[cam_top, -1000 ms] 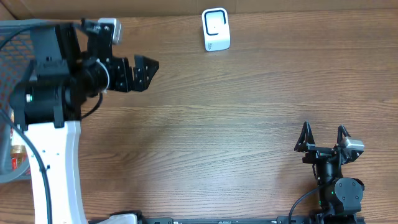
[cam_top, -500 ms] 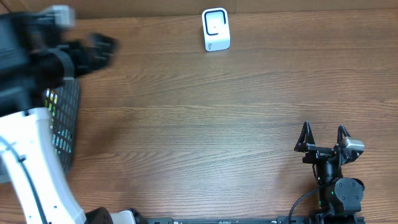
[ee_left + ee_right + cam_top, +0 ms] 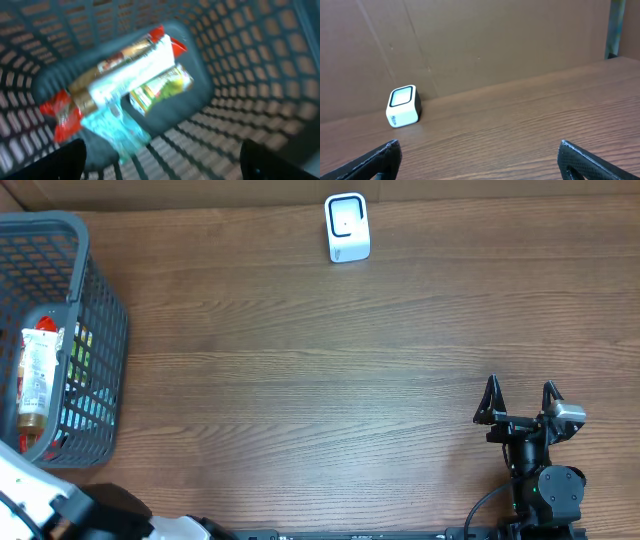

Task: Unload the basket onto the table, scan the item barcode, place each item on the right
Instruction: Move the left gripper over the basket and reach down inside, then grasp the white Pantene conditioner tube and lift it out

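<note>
A grey mesh basket (image 3: 100, 300) at the table's left edge holds the items: a white packet with red ends (image 3: 35, 385) and a green-yellow box (image 3: 80, 360). The blurred left wrist view looks down into the basket (image 3: 240, 55) at the white and red packet (image 3: 125, 70), a teal packet (image 3: 112, 127) and the yellow-green box (image 3: 160, 87). My left gripper (image 3: 160, 162) is open above them, holding nothing. The white barcode scanner (image 3: 347, 227) stands at the far middle edge. My right gripper (image 3: 520, 402) rests open at the near right, facing the scanner (image 3: 404, 106).
Only part of the left arm (image 3: 30, 500), its white link and black joints, shows in the overhead view, at the lower left corner. A brown cardboard wall (image 3: 495, 40) runs behind the scanner. The wooden table (image 3: 330, 380) stretches between basket and right arm.
The left arm swung from over the table's upper left out toward the lower left corner, uncovering the basket in the overhead view. The right arm has not moved.
</note>
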Controlling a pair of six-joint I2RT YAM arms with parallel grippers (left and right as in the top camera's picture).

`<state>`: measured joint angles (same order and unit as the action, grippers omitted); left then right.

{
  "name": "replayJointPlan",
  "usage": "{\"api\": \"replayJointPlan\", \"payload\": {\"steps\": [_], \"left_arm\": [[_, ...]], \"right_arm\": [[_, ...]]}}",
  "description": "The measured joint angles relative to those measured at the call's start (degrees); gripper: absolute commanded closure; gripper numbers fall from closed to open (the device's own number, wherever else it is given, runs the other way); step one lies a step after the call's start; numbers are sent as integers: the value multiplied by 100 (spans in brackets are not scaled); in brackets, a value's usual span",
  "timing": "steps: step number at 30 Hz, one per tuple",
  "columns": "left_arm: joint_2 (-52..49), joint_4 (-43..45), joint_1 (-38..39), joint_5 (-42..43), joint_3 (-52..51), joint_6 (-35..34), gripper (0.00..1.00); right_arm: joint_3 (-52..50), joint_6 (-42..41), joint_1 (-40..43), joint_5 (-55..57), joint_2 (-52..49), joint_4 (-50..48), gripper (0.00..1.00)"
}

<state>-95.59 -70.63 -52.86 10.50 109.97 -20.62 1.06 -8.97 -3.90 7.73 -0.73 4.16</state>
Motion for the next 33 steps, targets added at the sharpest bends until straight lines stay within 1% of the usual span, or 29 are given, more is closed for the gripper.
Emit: {"api": "replayJointPlan", "payload": {"steps": [3,6,7,9,12,14,16,19,22,27,30,31,33], "left_arm": [[-369,361,37,-216,-129,195,11],[-688,721,66,-332,-175,721,10],[-824,872,74,-352,-175,1043,2],[-997,957,76,-391,-175,1499,0],[-1276,986,74,-417,-175,1908,0],[-1502,984,74,-435,-175,2079,7],[-1729,984,74,-439,-175,2286,11],[-2013,979,74,-466,-190,2706,10],[-2190,984,74,-479,-192,2997,11],[-2549,984,74,-520,-192,3268,14],[-2741,981,74,-632,-192,3314,16],[-2798,979,74,-660,-195,3324,18],[-2876,979,74,-697,-195,3331,30]], "right_arm": [[0,0,0,0,0,0,0],[0,0,0,0,0,2,0],[-2,-2,0,-2,0,-2,0],[0,0,0,2,0,2,0],[0,2,0,2,0,0,0],[0,-2,0,0,0,2,0],[-2,0,0,2,0,2,0],[0,0,0,0,0,2,0],[0,2,0,0,0,2,0],[0,2,0,0,0,-2,0],[0,0,0,0,0,2,0],[0,2,0,0,0,0,0],[0,-2,0,-2,0,7,0]]}}
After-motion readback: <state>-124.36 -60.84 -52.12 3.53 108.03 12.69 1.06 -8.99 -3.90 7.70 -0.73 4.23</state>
